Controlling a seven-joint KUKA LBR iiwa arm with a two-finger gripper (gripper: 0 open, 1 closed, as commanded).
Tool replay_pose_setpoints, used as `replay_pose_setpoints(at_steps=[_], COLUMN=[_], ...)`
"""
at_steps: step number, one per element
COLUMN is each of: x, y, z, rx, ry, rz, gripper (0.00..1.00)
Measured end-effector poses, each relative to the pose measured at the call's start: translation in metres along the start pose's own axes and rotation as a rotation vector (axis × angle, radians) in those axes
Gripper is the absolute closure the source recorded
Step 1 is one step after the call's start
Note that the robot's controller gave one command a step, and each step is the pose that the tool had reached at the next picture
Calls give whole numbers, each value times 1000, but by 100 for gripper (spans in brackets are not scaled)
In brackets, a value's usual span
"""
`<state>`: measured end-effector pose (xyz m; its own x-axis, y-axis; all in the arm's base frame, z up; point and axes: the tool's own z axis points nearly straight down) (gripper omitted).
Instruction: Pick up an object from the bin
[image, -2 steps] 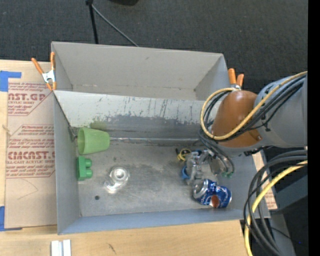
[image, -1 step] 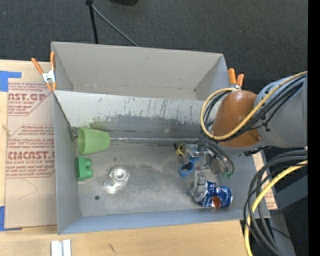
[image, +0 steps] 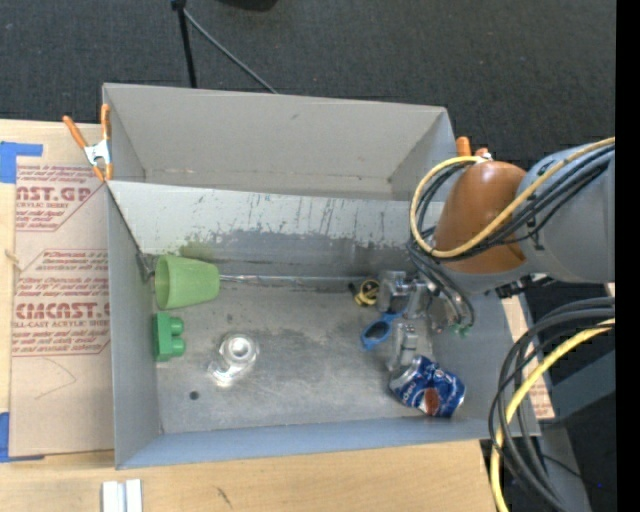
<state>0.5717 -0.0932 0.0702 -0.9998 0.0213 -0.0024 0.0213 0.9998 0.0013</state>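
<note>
- Crushed blue can (image: 428, 388) lies on the floor in the near right corner of the bin (image: 280, 440)
- Gripper (image: 405, 345) stands low, just behind the can; whether the jaws are apart or together cannot be told
- Small blue piece (image: 377, 333) lies just beside the gripper
- Judged: nothing lifted; grasp and raise remain

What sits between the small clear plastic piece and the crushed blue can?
Nothing: the camera view shows bare grey bin floor from the clear plastic piece to the crushed blue can.
</note>
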Motion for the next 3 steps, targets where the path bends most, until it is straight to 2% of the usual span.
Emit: replay_pose_setpoints(at_steps=[1, 2, 3], x=[0, 22, 24], y=[0, 23, 22], z=[0, -119, -114], rx=[0, 2, 1], ry=[-1, -7, 0], rz=[0, -26, -25], gripper=[100, 100, 0])
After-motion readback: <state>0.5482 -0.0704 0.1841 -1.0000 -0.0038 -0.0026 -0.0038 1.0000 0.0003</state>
